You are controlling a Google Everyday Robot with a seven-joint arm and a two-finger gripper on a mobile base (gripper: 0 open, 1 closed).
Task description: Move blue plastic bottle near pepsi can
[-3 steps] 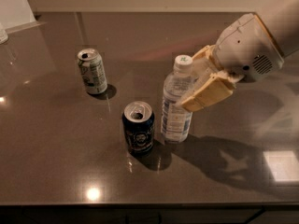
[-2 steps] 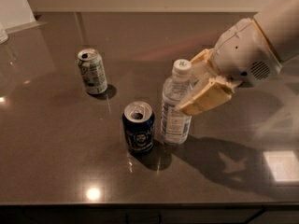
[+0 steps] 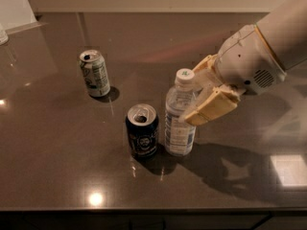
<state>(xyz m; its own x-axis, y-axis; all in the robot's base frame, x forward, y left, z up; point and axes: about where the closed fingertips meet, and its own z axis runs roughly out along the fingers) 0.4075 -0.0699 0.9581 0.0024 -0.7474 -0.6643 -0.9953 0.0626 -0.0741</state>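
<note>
The blue plastic bottle is clear with a white cap and a pale label. It stands upright on the dark table, right beside the pepsi can, a dark navy can with a round emblem and an open silver top. My gripper comes in from the right at the bottle's upper part. Its tan fingers are spread, one in front of the bottle's shoulder and one behind the cap. The bottle rests on the table on its own base.
A white-and-green can stands upright at the back left. The dark glossy table runs to a front edge near the bottom of the view. A pale wall lies behind. My white arm fills the upper right.
The gripper has moved slightly to the front and left and its fingers sit looser on the bottle. The bottle has moved slightly to the front, and both cans stay in place.
</note>
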